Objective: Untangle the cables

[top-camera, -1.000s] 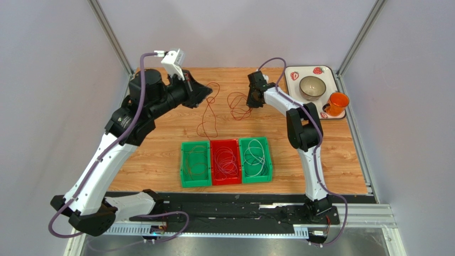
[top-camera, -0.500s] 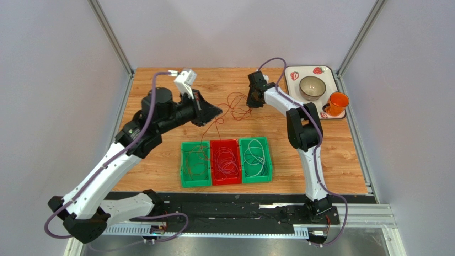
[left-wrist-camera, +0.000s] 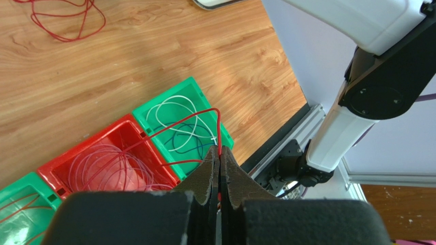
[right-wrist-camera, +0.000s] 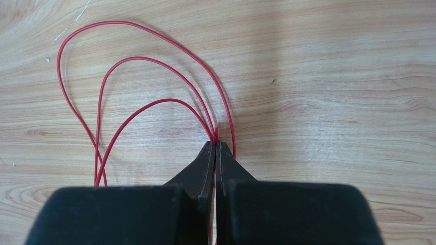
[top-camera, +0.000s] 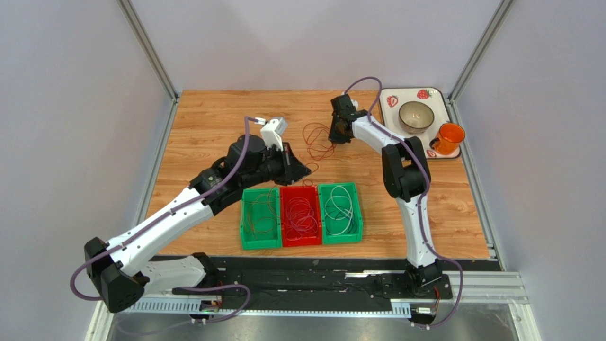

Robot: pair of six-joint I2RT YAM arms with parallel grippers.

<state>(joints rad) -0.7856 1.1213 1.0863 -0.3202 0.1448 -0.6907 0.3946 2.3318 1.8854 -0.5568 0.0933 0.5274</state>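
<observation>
Our black two-finger left gripper (left-wrist-camera: 219,154), arm stretched forward, pinches a thin red cable (left-wrist-camera: 219,127); our right gripper (right-wrist-camera: 215,147) pinches red cable loops (right-wrist-camera: 138,58).

Lit brightly and evenly from overhead in every view. Throws soft, pale shadows under the left arm (top-camera: 167,215) on the wooden table (top-camera: 213,117), and just right of the red cable (right-wrist-camera: 110,21) in the right wrist view. Renders wood grain sharply, yet softens the black housings of the left gripper (left-wrist-camera: 219,153) and right gripper (right-wrist-camera: 215,145) along the bottom edge.
</observation>
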